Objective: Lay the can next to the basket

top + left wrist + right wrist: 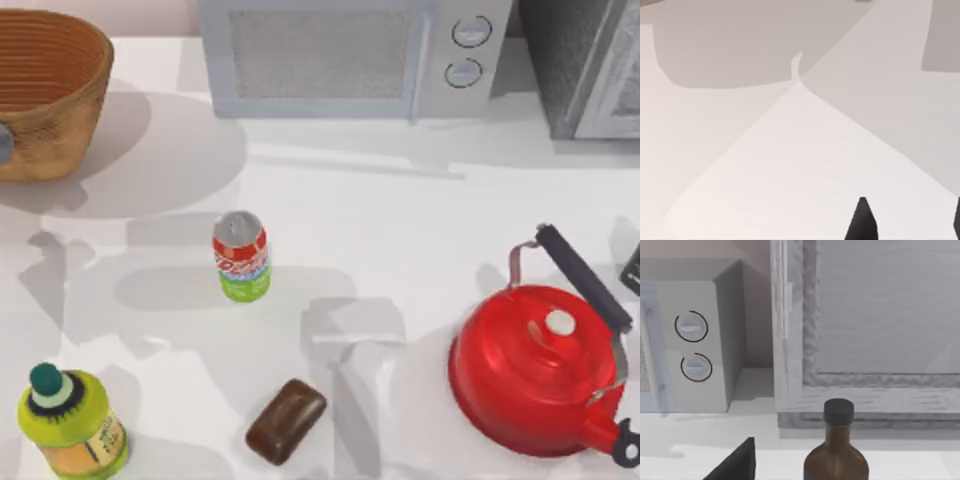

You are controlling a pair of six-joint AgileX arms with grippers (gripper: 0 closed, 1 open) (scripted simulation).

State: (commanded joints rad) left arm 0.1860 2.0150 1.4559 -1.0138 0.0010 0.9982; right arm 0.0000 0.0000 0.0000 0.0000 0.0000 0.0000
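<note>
Top view, lowest edge first. Bottom left corner of the frame: a yellow-green bottle with a dark green cap, upright on the white table. To its right along the bottom edge, left of centre: a dark brown rounded block, lying flat at a slant. Lower right: a red kettle with a dark handle arched over its lid and the spout toward the bottom right corner.

Further up, left of the frame's centre: the can, standing upright, silver top showing, red label above a green base, bare table on every side. Well apart from the basket, which fills the upper left corner, cut by the left edge, with its ribbed inside open to the camera. Can below and to the right of the basket, touching nothing.

Along the top edge: a pale microwave with two round dials, and a grey cabinet in the upper right corner.

Left wrist view: left gripper above bare table, dark fingertips spread well apart, nothing between them, released.

Right wrist view: right gripper as a dark wedge at the lower edge, state impossible to tell; beyond it a brown bottle with a black cap, then the cabinet and the microwave's dials.
</note>
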